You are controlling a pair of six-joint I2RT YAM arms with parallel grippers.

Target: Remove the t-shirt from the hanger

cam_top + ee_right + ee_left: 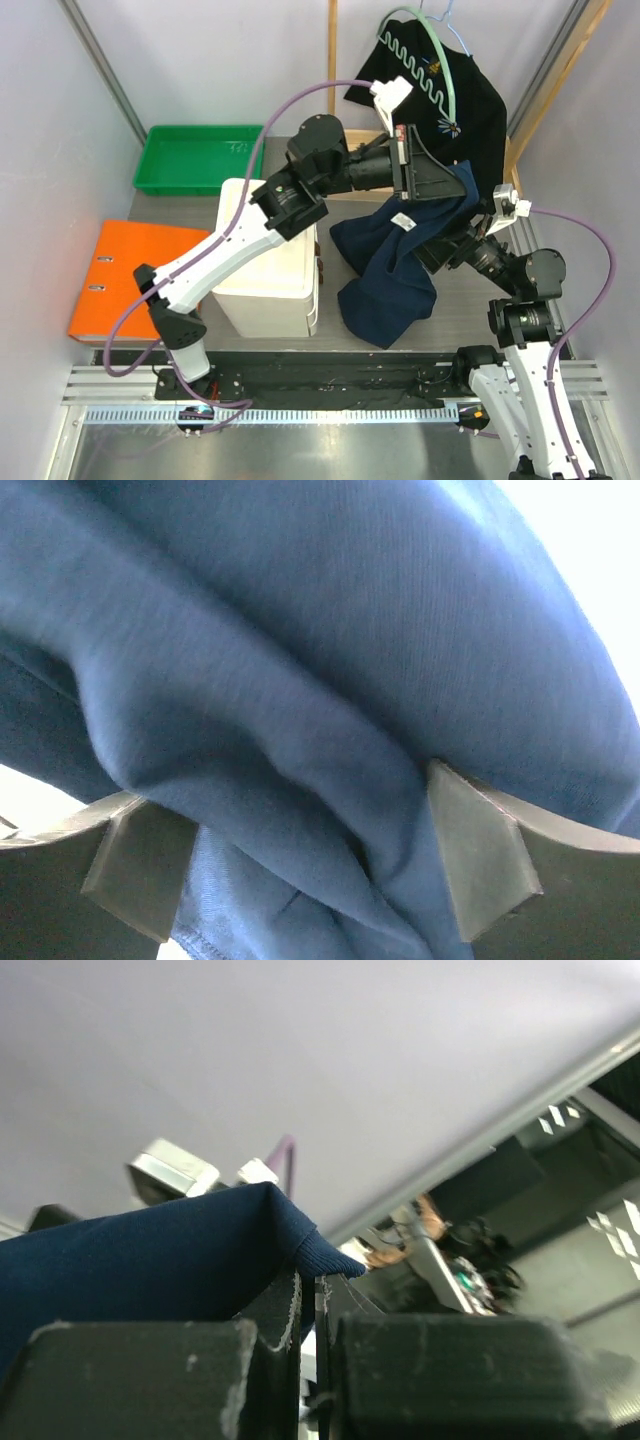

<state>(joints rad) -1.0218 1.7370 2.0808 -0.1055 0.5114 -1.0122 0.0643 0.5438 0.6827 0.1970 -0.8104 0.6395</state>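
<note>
The navy blue t-shirt (390,270) hangs in a bunch at the middle of the top view, below a mint-green hanger (440,45) that carries a black garment (470,110) with a small flower. My left gripper (412,180) is shut on the shirt's ribbed edge (330,1255), and holds it up beside the black garment. My right gripper (452,245) is under the shirt's right side. Its fingers (480,865) stand wide apart with navy cloth (300,730) draped between them. I cannot tell whether the shirt still touches the hanger.
A white box (270,250) stands under the left arm. A green tray (200,158) is at the back left and an orange binder (120,275) at the left. A wooden frame (333,60) rises behind the hanger.
</note>
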